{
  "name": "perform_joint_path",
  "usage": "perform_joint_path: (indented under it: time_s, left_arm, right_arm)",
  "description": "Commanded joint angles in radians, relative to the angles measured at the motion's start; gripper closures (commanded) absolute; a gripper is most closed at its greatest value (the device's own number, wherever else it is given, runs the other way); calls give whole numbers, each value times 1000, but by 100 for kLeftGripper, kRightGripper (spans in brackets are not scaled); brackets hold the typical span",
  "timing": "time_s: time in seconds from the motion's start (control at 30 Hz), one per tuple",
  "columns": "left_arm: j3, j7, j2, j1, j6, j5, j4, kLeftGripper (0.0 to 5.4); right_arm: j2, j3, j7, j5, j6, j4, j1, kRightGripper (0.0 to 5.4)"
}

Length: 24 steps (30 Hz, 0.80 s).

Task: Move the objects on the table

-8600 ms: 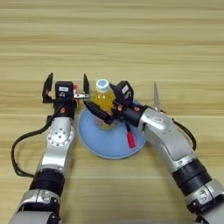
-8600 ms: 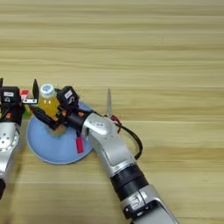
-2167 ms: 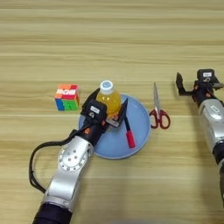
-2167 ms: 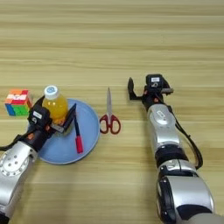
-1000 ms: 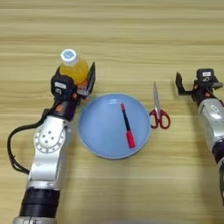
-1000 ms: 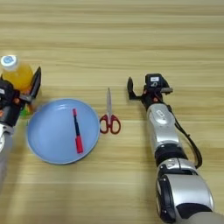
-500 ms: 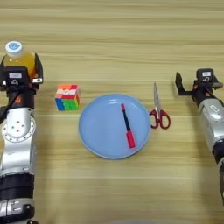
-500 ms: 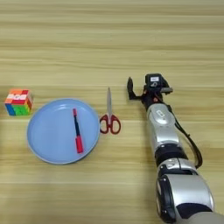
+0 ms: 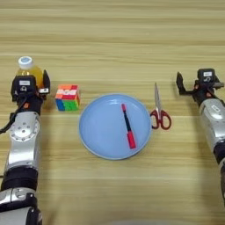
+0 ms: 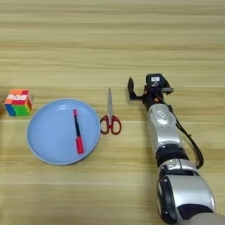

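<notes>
At the far left of the table (image 9: 114,35), a small orange juice bottle (image 9: 30,70) with a white cap stands upright. My left gripper (image 9: 30,81) is shut on it, one black finger on each side. The bottle lies outside the right eye view. A multicoloured Rubik's cube (image 9: 67,97) sits just right of the bottle, close to the plate. Red-handled scissors (image 9: 159,110) lie closed right of the plate, blades pointing away from me. My right gripper (image 10: 148,90) rests open and empty to the right of the scissors.
A round light-blue plate (image 9: 94,136) sits in the middle with a red-and-black pen (image 9: 127,131) lying on it. The cube (image 10: 17,103), scissors (image 10: 110,115) and plate (image 10: 48,147) also show in the right eye view.
My left gripper has carried the bottle off the plate to the far left, past the cube, and in the last half second brought it slightly nearer and rightward. The right arm has moved away from the plate to the right.
</notes>
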Motion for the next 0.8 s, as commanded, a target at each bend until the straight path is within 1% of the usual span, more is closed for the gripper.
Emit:
perform_joint_path:
  time_s: [0.03, 0.2, 0.33, 0.53, 0.67, 0.8]
  left_arm:
    - [-10, -21, 14, -48, -24, -10, 55, 206]
    - [-9, -17, 13, -54, -46, -8, 81, 206]
    - [-15, -18, 5, -53, -52, -7, 81, 206]
    - [-34, -21, -10, -47, -56, -3, 68, 206]
    - [-42, -26, -19, -52, -62, -10, 70, 206]
    - [-59, -26, -24, -50, -67, 1, 67, 206]
  right_arm:
    - [1, 4, 1, -4, 1, -17, 2, 0]
    - [2, 5, 2, -4, 1, -18, 3, 0]
    - [2, 5, 2, -4, 0, -18, 3, 0]
    - [2, 6, 4, -4, 0, -18, 2, 0]
    - [2, 7, 6, -4, 1, -16, 1, 0]
    - [2, 9, 8, -4, 2, -15, 1, 0]
